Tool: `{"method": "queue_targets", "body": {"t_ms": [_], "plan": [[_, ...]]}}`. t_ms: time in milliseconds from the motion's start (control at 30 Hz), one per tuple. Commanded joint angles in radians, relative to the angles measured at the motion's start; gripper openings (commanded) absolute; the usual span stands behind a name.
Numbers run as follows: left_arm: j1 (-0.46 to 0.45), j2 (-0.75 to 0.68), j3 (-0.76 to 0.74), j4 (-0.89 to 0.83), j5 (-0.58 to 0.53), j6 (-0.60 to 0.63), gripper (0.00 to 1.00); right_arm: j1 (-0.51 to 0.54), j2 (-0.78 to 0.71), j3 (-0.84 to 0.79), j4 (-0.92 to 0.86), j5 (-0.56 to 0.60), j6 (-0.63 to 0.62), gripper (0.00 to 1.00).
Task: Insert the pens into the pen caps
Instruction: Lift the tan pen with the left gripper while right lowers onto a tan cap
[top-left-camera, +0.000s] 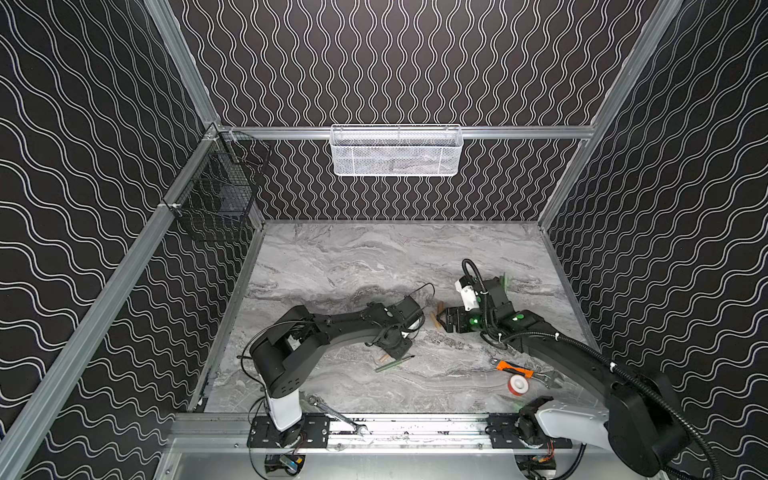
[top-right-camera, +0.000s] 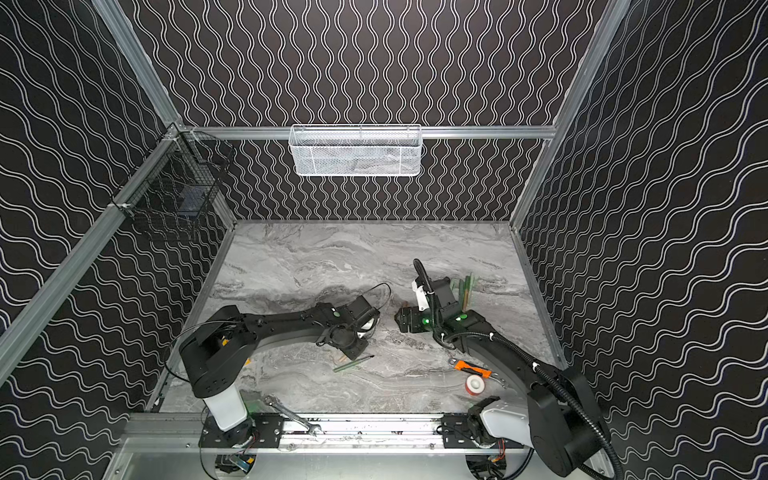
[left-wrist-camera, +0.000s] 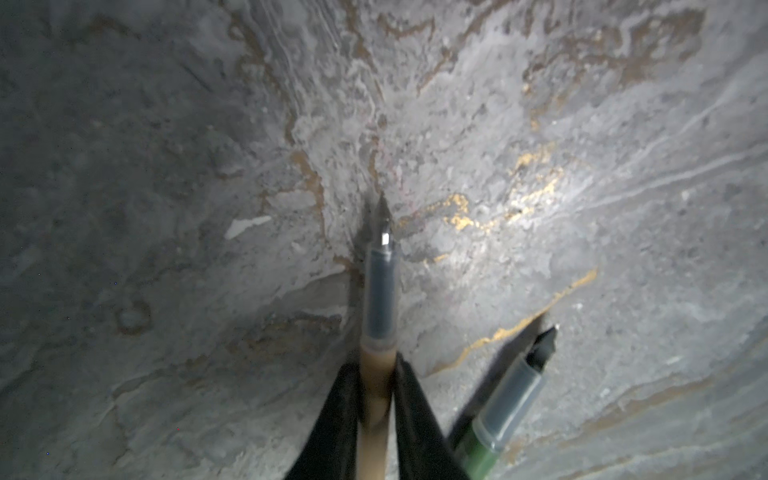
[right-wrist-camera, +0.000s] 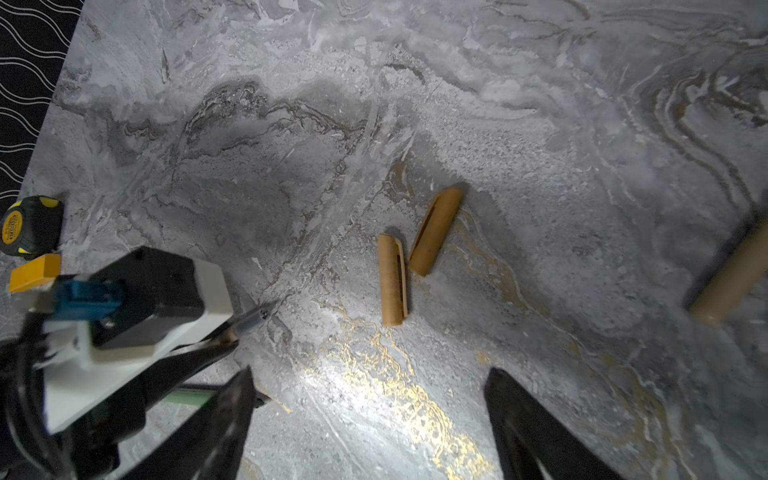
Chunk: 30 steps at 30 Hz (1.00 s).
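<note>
In the left wrist view my left gripper (left-wrist-camera: 376, 368) is shut on the tan barrel of a pen (left-wrist-camera: 379, 291), whose dark tip points away over the marble. Beside it a green pen (left-wrist-camera: 505, 403) lies on the table. Both top views show that gripper (top-left-camera: 395, 352) low over the table, the green pen (top-left-camera: 395, 364) just in front of it. My right gripper (right-wrist-camera: 370, 376) stands open with nothing between its fingers, a short way from two tan pen caps (right-wrist-camera: 392, 280) (right-wrist-camera: 435, 230) that lie side by side. A third tan tube (right-wrist-camera: 731, 278) sits blurred at the frame's edge. More green sticks (top-right-camera: 467, 286) lie behind the right arm.
An orange-handled tool (top-left-camera: 513, 368), a red-and-white tape roll (top-left-camera: 518, 384) and an adjustable wrench (top-left-camera: 548, 378) lie at the front right. A steel wrench (top-left-camera: 332, 411) rests on the front rail. A tape measure (right-wrist-camera: 29, 226) sits near the wall. A white basket (top-left-camera: 395, 151) and a black wire basket (top-left-camera: 216, 195) hang on the walls.
</note>
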<state>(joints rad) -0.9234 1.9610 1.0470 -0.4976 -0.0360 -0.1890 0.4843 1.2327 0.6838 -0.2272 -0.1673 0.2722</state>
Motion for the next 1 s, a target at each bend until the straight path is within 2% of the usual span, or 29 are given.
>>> {"method": "queue_targets", "body": {"t_ms": [0,133,333,433,667,800,967], "plan": [[-0.002,0.027,-0.028,-0.029,0.042,-0.023,0.10,0.000,-0.007,0.005,-0.004,0.022,-0.007,0.89],[-0.002,0.003,-0.014,-0.047,0.034,-0.003,0.03,0.000,-0.012,-0.001,0.000,0.031,-0.005,0.89],[0.037,-0.110,0.027,-0.122,0.027,0.065,0.01,0.000,0.006,-0.003,0.015,0.000,-0.016,0.89],[0.102,-0.213,0.039,-0.156,0.107,0.088,0.01,0.001,0.026,0.001,0.031,-0.018,-0.033,0.89],[0.323,-0.451,0.041,-0.262,0.419,0.162,0.01,0.013,0.136,0.052,0.024,-0.017,-0.068,0.85],[0.411,-0.532,0.011,-0.316,0.556,0.224,0.01,0.046,0.196,0.103,-0.005,0.013,-0.082,0.76],[0.442,-0.614,-0.039,-0.271,0.613,0.196,0.00,0.082,0.271,0.161,-0.032,0.027,-0.070,0.61]]}}
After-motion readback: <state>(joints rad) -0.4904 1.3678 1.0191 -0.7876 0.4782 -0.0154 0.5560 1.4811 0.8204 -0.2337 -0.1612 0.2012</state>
